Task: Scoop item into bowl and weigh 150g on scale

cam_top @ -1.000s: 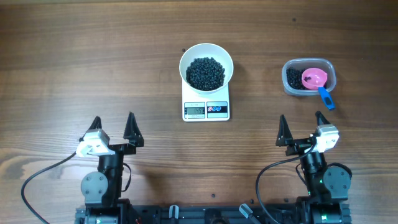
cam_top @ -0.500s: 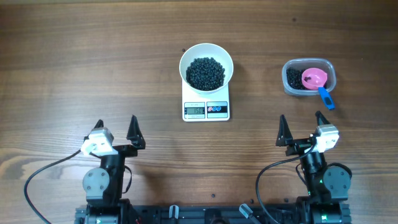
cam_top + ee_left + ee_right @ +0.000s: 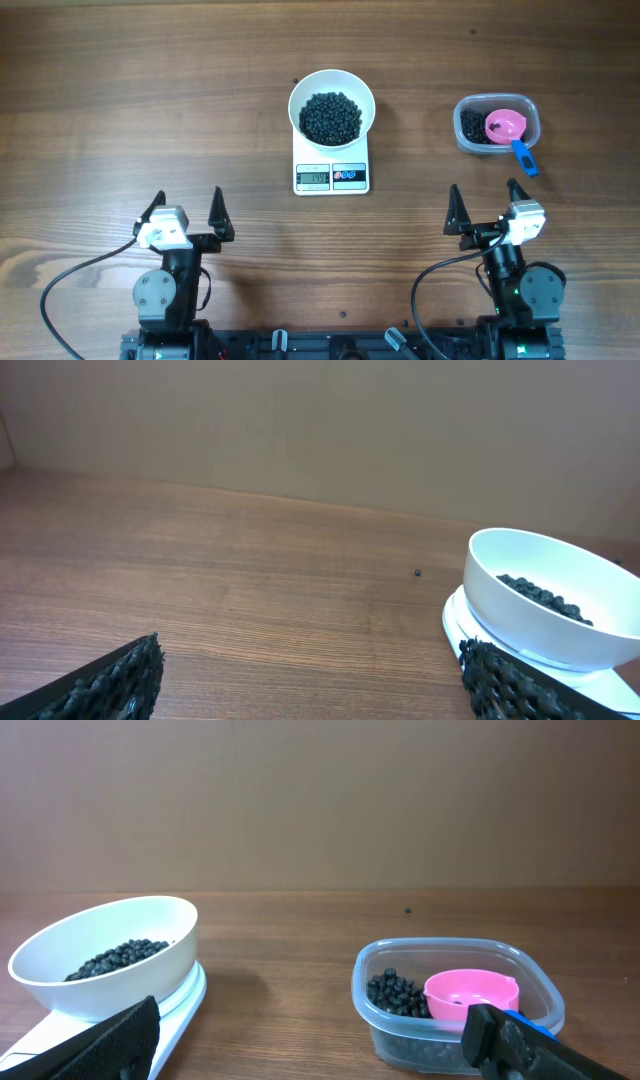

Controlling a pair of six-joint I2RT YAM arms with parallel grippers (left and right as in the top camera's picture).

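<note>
Overhead, left gripper (image 3: 187,200): I am holding it spread wide, gripping nothing, near-left.
Right gripper (image 3: 484,195): I am holding it wide, empty, near-right.
Scoop (image 3: 505,125): lying in the tub (image 3: 462,108), straight far of this right one, handle (image 3: 523,156) pointing near-right.
Bowl (image 3: 297,95): sitting on the scale (image 3: 331,172), far and between my arms, carrying the item (image 3: 331,117).

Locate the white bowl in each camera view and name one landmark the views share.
Overhead: bowl at top centre, sitting on the scale.
Left wrist: bowl at far right.
Right wrist: bowl at lower left.
Shared landmark: the scale under the bowl.
</note>
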